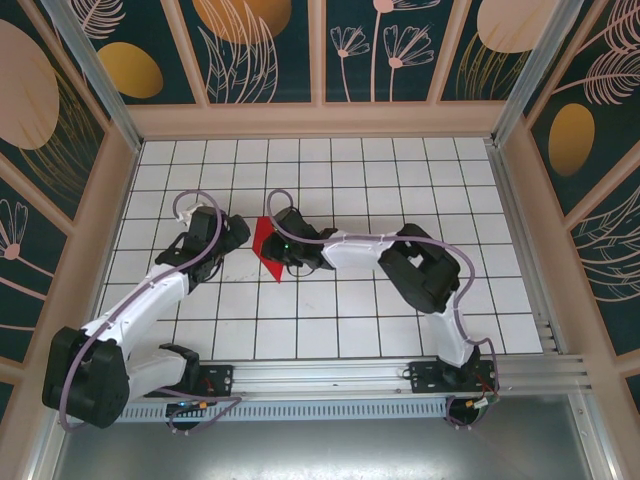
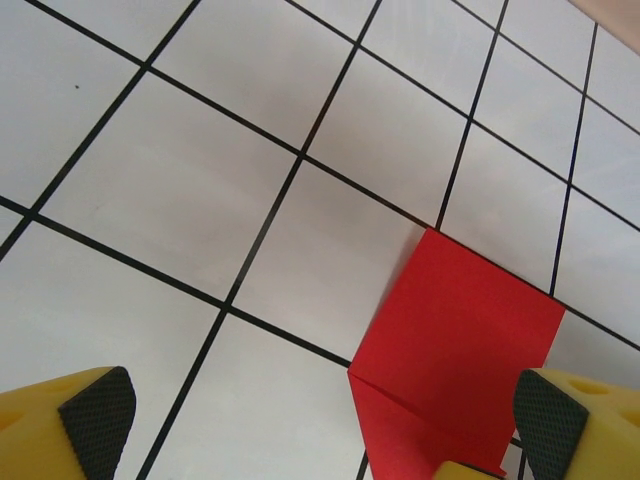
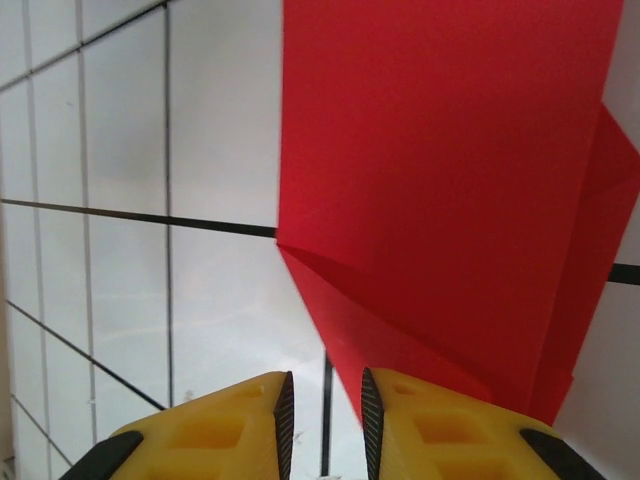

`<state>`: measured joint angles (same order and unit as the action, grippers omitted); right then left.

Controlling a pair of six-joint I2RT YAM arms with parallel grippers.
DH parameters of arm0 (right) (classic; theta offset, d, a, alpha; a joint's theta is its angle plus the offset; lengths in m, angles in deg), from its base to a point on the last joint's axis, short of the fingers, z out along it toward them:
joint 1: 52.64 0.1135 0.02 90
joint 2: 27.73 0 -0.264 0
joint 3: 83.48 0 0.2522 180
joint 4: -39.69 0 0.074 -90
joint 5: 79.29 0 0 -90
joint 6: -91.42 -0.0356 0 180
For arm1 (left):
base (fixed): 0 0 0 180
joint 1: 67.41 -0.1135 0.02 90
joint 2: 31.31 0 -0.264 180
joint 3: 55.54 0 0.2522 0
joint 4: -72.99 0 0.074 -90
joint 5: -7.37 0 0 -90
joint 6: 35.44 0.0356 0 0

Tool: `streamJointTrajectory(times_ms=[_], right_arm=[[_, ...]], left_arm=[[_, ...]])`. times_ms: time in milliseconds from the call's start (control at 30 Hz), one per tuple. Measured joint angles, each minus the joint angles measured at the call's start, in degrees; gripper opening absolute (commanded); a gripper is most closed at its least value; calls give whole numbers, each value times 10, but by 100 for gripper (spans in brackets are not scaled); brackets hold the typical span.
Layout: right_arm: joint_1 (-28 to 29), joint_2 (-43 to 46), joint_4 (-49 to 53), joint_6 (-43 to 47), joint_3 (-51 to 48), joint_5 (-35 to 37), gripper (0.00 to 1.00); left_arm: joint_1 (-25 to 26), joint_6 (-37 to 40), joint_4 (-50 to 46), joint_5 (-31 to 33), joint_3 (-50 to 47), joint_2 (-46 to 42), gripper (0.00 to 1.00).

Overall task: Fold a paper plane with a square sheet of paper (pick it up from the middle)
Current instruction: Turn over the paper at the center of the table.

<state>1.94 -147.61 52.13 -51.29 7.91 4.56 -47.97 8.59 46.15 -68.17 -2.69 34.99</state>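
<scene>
Red and thin, the square sheet of paper (image 1: 268, 248) is found left of the middle of the bench (image 1: 400, 180), about midway between its near and far edges, with one flap already creased over on a slant. The left gripper (image 2: 320, 428) is spread as wide as it goes and holds nothing; one of its pads (image 2: 545, 420) is seen over the sheet's edge, while the other is over bare bench. The right gripper (image 3: 325, 395) is set at the opposite side of the sheet, its jaws drawn close with only a slim gap through which the bench can be seen. The creased edge passes behind one finger, and no hold on it can be made out. Trouble is judged most likely from the sheet's lightness. With nothing pinning it on the left, it could be pushed across the smooth bench or swivelled when the narrow jaws are brought onto it. If only the upper flap were caught, the fold could be pulled open. An edge crushed under a fingertip would leave a stray crease and spoil the plane's symmetry.
</scene>
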Motion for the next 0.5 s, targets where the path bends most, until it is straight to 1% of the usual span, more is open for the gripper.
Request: streamJointTrajectory(times_ms=[167,333,500], right_arm=[[0,-24,53,25,26,0,27],[-2,-21,71,96,23,2,28],[-8,50,77,224,-73,11,28]], left_arm=[[0,-2,0,-1,0,-2,99],[-1,-2,0,-8,-1,-2,99],[0,3,5,-25,-2,3,99]])
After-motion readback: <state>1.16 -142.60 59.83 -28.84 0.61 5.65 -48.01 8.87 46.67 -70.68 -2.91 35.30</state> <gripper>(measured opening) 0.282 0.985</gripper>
